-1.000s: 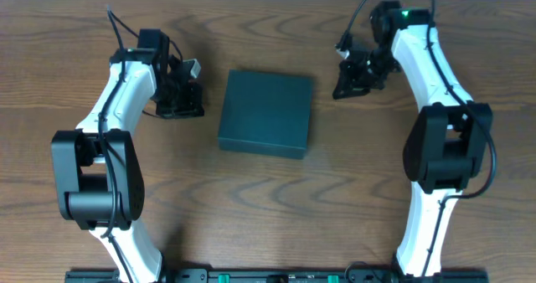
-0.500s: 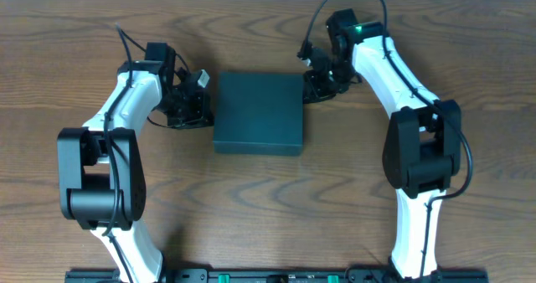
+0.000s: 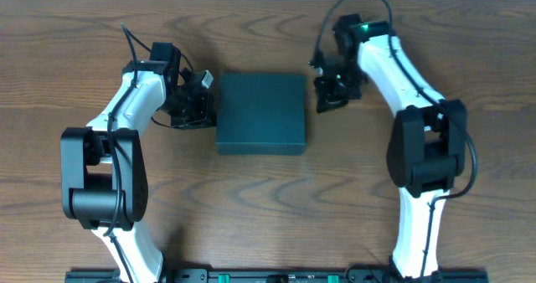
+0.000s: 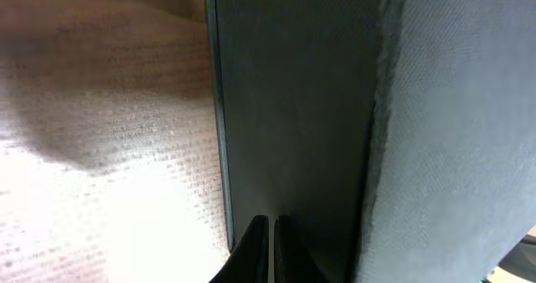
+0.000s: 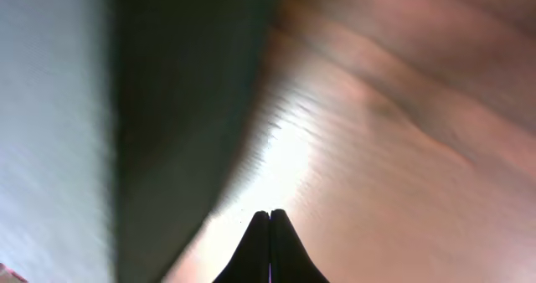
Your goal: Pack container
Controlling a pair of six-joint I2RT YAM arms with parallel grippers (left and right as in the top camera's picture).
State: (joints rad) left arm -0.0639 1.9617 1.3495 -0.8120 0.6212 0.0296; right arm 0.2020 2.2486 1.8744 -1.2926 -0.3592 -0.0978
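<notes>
Teal box [image 3: 260, 113] sits shut at centre of desk [image 3: 268, 208]. L pincer [image 4: 270, 233] closed, tips at box's left wall. R pincer [image 5: 270, 223] closed, empty, just off right wall.

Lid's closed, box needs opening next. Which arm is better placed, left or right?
Likely left. The left gripper sits right at the container's left wall, jaws shut. The right gripper, also shut, hangs over bare table, apart from the right wall. Hinge side not visible.
</notes>
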